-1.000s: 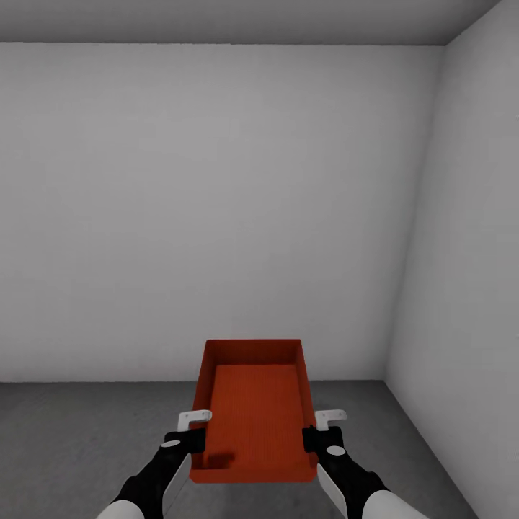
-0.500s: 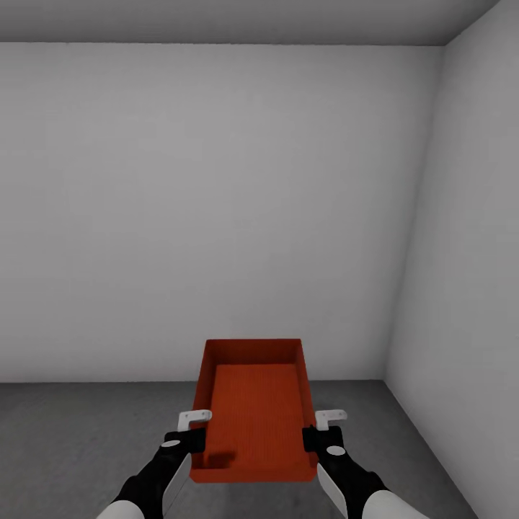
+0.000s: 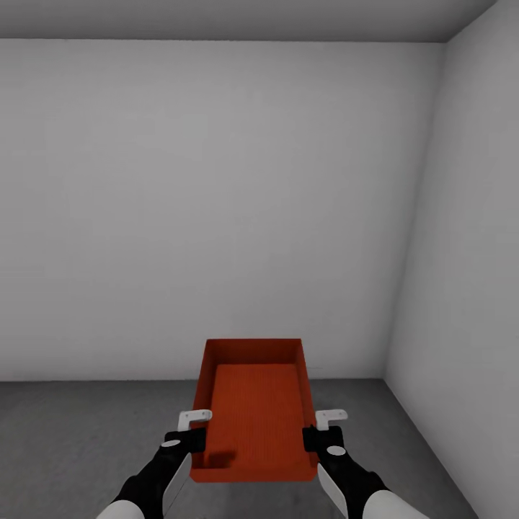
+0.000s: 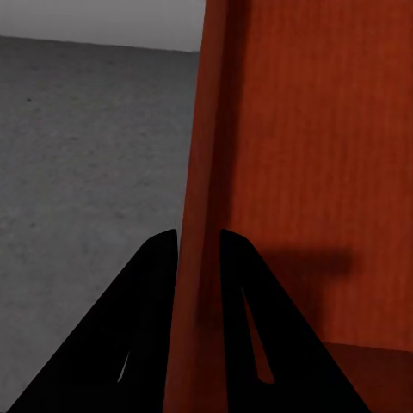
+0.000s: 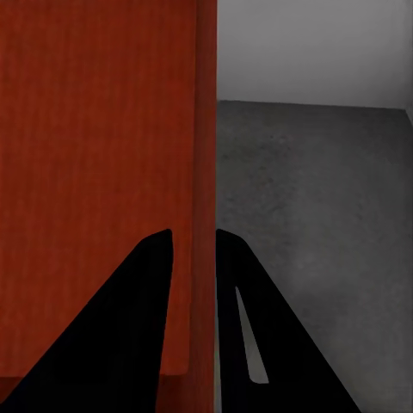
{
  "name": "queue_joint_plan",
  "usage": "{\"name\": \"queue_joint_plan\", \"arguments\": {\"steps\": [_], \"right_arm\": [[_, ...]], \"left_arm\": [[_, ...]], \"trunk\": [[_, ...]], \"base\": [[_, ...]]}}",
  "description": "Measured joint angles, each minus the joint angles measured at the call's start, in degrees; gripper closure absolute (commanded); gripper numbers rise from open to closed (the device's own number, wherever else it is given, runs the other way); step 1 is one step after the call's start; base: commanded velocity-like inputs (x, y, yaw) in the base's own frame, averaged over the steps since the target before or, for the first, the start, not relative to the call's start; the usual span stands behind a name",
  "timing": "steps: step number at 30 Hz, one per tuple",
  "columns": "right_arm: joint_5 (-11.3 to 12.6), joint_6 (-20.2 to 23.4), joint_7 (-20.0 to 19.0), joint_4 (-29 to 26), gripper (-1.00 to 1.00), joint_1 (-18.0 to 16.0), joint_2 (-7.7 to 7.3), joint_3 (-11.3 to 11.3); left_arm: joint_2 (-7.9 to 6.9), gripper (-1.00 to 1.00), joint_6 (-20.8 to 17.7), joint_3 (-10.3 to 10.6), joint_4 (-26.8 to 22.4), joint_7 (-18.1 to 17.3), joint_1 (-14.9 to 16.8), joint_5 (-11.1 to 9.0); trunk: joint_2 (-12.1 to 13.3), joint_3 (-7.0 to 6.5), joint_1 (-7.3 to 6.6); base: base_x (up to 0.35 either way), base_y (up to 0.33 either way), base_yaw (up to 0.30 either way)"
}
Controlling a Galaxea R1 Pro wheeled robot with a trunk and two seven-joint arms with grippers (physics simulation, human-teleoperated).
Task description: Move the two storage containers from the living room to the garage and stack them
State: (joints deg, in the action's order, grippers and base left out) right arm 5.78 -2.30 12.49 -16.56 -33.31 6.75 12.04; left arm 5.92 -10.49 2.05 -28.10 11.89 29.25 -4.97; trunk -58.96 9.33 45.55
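Nothing among our things has moved since a second ago; our view alone has tipped a shade, the ceiling edge sitting slightly higher. Nearest us, our left gripper pinches the left long wall of the bin, its black wedge fingers closed narrowly, one on each side of the thin plastic. Our right gripper clamps the right wall the same way, fingers either side. We carry the bin level between both arms, above the floor. It is an orange-red rectangular tray, open-topped and shallow, with a finely ribbed bottom and walls. Below lies dark grey, mottled concrete. Beyond it stands a plain white wall, meeting another wall at a corner far right, under a grey ceiling.
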Motion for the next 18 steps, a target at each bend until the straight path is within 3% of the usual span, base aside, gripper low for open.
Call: {"name": "queue_joint_plan", "arguments": {"steps": [18], "right_arm": [[-0.05,0.22,0.11,0.01,1.00,-0.01,0.00,0.14]], "left_arm": [[0.03,1.00,-0.07,0.10,0.06,0.17,-0.02,-0.22]], "trunk": [[0.00,1.64,0.00]], "base": [[0.000,0.000,0.000]]}}
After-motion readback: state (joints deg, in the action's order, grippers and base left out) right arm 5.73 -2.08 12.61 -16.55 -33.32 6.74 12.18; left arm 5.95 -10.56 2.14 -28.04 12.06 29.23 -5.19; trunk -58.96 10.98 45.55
